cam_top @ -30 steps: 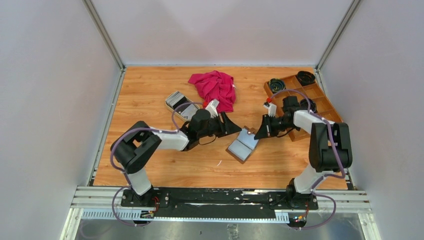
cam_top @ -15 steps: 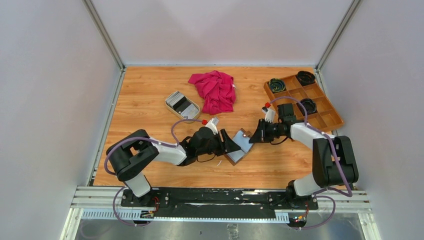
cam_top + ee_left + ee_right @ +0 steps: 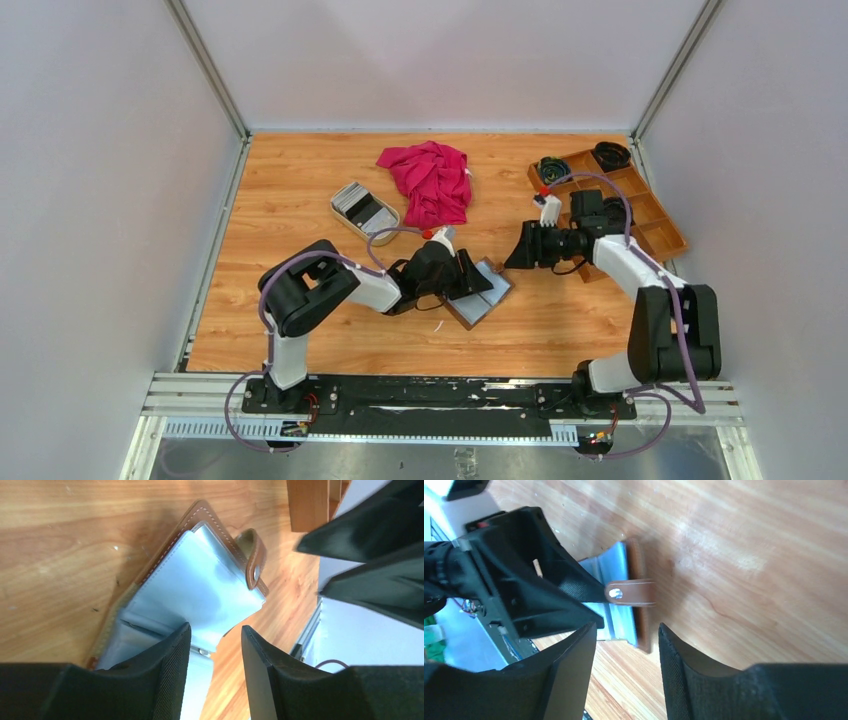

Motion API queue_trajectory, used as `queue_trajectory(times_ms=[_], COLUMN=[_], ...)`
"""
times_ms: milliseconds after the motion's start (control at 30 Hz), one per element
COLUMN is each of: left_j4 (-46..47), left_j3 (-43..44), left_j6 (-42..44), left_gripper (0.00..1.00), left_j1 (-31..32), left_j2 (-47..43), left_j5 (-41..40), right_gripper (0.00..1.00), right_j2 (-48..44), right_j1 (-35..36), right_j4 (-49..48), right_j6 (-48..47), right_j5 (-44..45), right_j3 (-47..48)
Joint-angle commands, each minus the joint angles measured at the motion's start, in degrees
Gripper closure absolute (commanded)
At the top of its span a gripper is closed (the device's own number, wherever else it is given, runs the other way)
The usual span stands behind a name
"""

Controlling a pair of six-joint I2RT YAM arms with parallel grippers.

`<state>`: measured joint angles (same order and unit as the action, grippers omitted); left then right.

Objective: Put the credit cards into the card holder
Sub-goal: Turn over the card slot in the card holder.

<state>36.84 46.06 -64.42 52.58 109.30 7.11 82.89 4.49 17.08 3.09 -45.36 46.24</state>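
Observation:
The card holder (image 3: 483,295) lies opened flat on the table, brown leather with its grey lining (image 3: 195,587) facing up and its snap tab (image 3: 631,592) sticking out. My left gripper (image 3: 468,276) is low over it and open; one of its fingers (image 3: 167,667) covers the lining, and nothing sits between the jaws. My right gripper (image 3: 516,250) hovers just right of the holder, open and empty, its fingertips clear of the tab. The credit cards (image 3: 360,204) are stacked in a beige dish behind the left arm.
A crumpled red cloth (image 3: 430,180) lies at the back centre, close to the dish (image 3: 340,213). A wooden compartment tray (image 3: 650,225) with dark coiled items stands at the back right, right behind my right arm.
My right gripper opened, let go of the card holder and rose a little. The holder settled flat. My left gripper came down onto it.

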Motion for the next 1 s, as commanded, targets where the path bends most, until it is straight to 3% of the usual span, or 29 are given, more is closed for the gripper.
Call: queue_trajectory(times_ms=[0,100,167,267,500,733,967], left_j4=[-1.55,-1.51,-1.5,-1.51,-1.51,-1.59,-10.94], left_j3=[0.64,1.15,1.24,0.45,-0.84,-7.57,-17.11], left_j6=[3.28,4.13,4.91,6.3,7.5,10.04,15.04], left_gripper=[0.53,0.55,0.55,0.56,0.55,0.55,0.55], left_j1=[-1.61,-2.18,-2.38,-2.64,-3.01,-2.92,0.89], left_j2=[0.94,0.65,-0.06,-1.53,-3.38,-12.91,-31.31], left_j5=[-0.85,0.28,0.83,0.82,1.22,-1.03,-11.07], right_gripper=[0.5,0.56,0.58,0.68,0.92,0.94,0.92], right_j2=[-6.55,-6.8,-5.4,-3.01,4.86,12.93,13.25], right_j1=[-1.22,-0.37,1.41,4.64,11.09,13.08,14.27], right_j4=[9.7,21.96,27.17,26.99,21.98,19.76,20.17], right_j6=[-20.56,-44.58,-55.04,-61.71,-53.48,-45.14,-44.43], right_j5=[-3.64,-18.69,-20.02,-16.59,-6.05,7.14,7.58], right_j3=[5.42,8.79,9.36,8.48,10.07,12.53,12.14])
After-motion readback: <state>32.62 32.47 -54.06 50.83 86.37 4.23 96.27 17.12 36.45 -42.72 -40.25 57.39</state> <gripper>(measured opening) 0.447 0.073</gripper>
